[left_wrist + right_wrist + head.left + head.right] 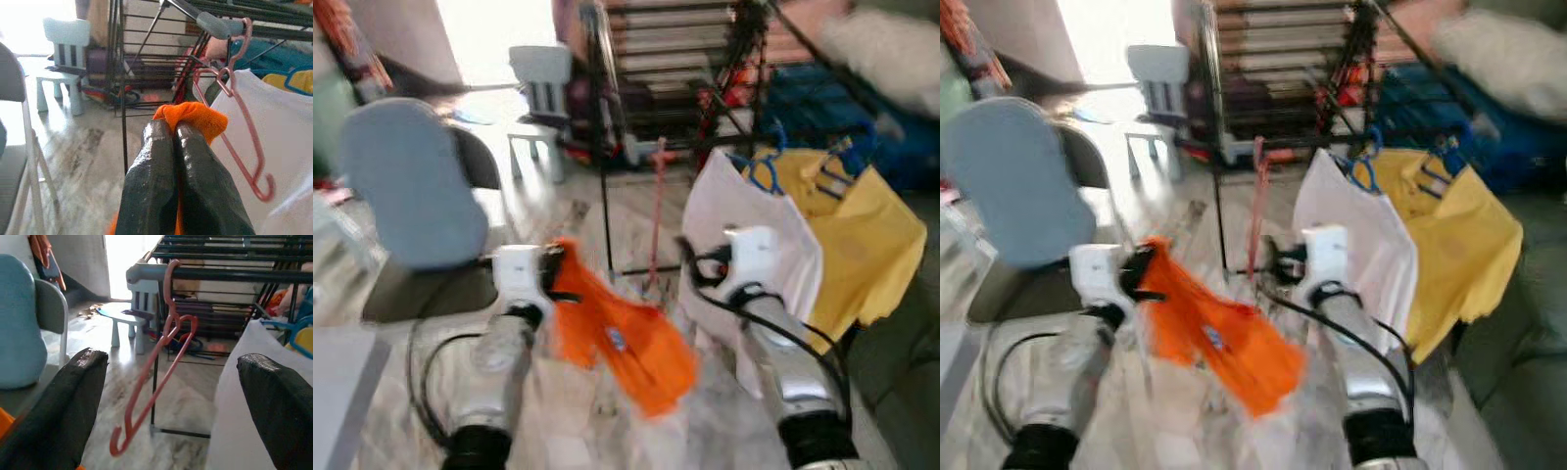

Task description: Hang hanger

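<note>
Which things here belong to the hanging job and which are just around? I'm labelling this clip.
Job: pink hanger hooked on the drying rack; orange garment pinched in the left gripper; open right gripper.
Around: white shirt, yellow shirt, grey chair, small stool.

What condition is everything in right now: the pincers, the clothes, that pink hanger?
Left pincer: shut on the orange cloth.
Right pincer: open, holding nothing.
Orange cloth: pinched at one end, drooping between the arms.
Pink plastic hanger: hooked on the black metal drying rack, bare, tilted.
White garment: hanging on the rack.
Yellow garment: hanging on a blue hanger.
</note>
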Controlling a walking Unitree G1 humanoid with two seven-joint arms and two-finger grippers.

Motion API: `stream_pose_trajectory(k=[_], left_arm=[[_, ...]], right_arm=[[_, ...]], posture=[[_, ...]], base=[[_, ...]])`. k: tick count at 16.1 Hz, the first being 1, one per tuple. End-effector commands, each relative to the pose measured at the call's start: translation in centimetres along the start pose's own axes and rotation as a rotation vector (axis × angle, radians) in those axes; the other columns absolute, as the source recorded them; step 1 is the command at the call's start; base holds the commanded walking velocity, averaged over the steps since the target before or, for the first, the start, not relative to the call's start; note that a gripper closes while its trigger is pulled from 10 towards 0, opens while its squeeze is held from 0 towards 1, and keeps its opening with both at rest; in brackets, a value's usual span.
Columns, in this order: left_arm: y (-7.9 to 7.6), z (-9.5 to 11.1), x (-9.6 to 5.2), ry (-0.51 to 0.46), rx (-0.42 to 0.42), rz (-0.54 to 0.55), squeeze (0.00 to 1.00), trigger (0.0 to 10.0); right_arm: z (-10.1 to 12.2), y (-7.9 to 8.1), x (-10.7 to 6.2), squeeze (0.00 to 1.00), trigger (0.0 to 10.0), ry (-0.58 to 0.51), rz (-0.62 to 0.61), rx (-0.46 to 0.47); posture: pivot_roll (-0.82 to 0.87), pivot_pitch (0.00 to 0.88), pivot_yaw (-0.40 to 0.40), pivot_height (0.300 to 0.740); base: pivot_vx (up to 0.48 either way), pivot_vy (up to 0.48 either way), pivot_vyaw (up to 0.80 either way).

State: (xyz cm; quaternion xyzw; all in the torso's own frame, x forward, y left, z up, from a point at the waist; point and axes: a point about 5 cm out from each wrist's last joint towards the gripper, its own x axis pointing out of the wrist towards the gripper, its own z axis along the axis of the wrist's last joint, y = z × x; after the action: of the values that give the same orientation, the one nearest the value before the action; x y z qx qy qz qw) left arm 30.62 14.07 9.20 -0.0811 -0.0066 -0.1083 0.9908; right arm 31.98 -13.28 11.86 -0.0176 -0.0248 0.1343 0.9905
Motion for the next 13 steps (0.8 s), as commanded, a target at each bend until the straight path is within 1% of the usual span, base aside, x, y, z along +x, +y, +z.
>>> stream_pose_trajectory(k=[1,3,7,9,11,12,13], left_arm=[[-1.1,0.5,0.5,-0.026,-0.002,-0.034,0.0,10.0],[-1.3,0.5,0.5,-0.027,0.0,-0.042,0.0,10.0],[-1.5,0.3,0.5,-0.008,-0.027,-0.051,0.0,10.0],[-1.6,0.3,0.5,-0.009,-0.009,-0.055,0.0,10.0],[-1.7,0.3,0.5,-0.008,-0.01,-0.059,0.0,10.0],[-1.9,0.2,0.5,-0.004,-0.009,-0.062,0.0,10.0],[-2.0,0.1,0.5,0.001,-0.006,-0.066,0.0,10.0]], right_arm=[[0.1,-1.3,-0.4,0.0,10.0,-0.003,-0.043,-0.007],[0.0,-1.2,-0.4,0.0,10.0,0.0,-0.041,-0.023],[-0.6,-1.4,-0.3,0.0,10.0,0.045,-0.068,-0.028],[-1.0,-1.4,-0.3,0.0,10.0,0.08,-0.071,-0.055],[-1.0,-1.3,-0.1,0.0,10.0,0.082,-0.083,-0.08],[-0.8,-1.7,-0.1,0.0,10.0,0.072,-0.116,-0.133],[-0.8,-2.0,0.0,0.0,10.0,0.064,-0.146,-0.14]], posture=[[-0.16,0.0,0.027,0.74],[-0.16,0.0,0.028,0.74],[-0.15,0.0,0.028,0.74],[-0.15,0.0,0.028,0.74],[-0.15,0.0,0.027,0.74],[-0.15,0.0,0.026,0.74],[-0.15,0.0,0.025,0.74]], base=[[0.289,0.386,0.0],[0.298,0.377,0.0],[0.3,0.374,0.0],[0.0,0.42,0.0],[0.0,0.418,0.0],[0.277,0.371,0.0],[0.0,0.0,0.0]])
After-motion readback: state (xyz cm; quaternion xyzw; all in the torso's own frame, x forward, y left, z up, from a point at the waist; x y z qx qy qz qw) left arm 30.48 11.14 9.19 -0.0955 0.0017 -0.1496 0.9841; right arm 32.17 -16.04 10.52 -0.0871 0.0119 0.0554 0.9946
